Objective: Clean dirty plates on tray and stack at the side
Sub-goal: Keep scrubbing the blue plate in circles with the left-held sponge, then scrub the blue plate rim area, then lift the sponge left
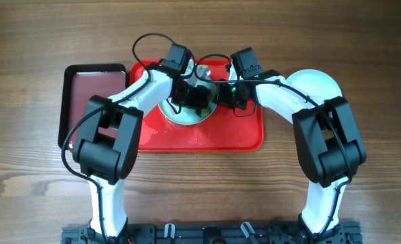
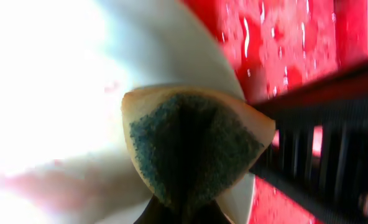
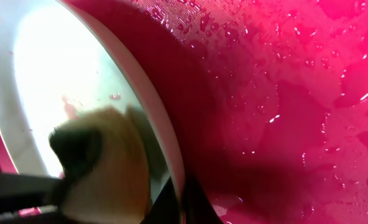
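Note:
A pale plate (image 1: 187, 116) stands tilted on the wet red tray (image 1: 244, 135). My right gripper (image 1: 221, 95) is shut on its rim; the right wrist view shows the rim (image 3: 165, 137) pinched between the fingers (image 3: 183, 202). Faint red smears remain on the plate's face (image 3: 66, 102). My left gripper (image 1: 192, 95) is shut on a folded yellow-and-green sponge (image 2: 190, 149) pressed against the plate (image 2: 78, 93). The sponge also shows in the right wrist view (image 3: 109, 171). Another pale plate (image 1: 319, 85) lies on the table right of the tray. A third plate is not in view.
A smaller dark maroon tray with a black rim (image 1: 85, 91) lies left of the red tray. Water droplets cover the red tray floor (image 3: 283, 93). Both arms cross over the tray's rear half, with cables above them.

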Controlling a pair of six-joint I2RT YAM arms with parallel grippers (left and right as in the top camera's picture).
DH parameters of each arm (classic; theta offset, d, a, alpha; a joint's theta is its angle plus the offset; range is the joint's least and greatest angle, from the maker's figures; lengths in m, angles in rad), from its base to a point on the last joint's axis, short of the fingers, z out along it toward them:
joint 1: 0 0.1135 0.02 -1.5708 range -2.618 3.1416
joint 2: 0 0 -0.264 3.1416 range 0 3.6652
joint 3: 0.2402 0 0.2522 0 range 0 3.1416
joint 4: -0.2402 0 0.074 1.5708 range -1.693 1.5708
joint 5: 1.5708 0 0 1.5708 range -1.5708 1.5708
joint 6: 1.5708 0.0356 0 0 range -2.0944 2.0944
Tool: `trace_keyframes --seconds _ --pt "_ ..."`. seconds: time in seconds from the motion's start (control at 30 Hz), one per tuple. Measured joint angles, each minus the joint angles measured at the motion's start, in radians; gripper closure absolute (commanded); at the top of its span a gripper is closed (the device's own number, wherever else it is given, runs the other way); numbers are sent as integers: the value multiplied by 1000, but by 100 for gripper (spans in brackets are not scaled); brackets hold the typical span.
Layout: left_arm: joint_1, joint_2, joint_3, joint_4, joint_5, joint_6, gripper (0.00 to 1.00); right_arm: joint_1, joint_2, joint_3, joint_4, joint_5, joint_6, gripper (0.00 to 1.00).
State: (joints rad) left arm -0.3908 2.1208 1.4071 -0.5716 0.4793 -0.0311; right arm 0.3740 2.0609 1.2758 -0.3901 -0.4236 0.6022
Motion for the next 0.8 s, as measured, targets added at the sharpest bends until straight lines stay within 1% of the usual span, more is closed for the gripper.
trace_keyframes --seconds 0.13,0.27,0.5,0.7,0.8 --pt "-2 0 0 64 -58 -55 96 0 0 0 -1 -1 3 96" --pt "-2 0 0 120 -114 -77 96 0 0 0 -1 -1 3 96" --pt "-2 2 0 214 -203 -72 96 0 0 0 -1 -2 3 96" --pt "-2 11 0 255 -231 -55 96 0 0 0 1 -2 3 96" --pt "-4 21 0 296 -302 -74 96 0 0 0 2 -2 3 96"
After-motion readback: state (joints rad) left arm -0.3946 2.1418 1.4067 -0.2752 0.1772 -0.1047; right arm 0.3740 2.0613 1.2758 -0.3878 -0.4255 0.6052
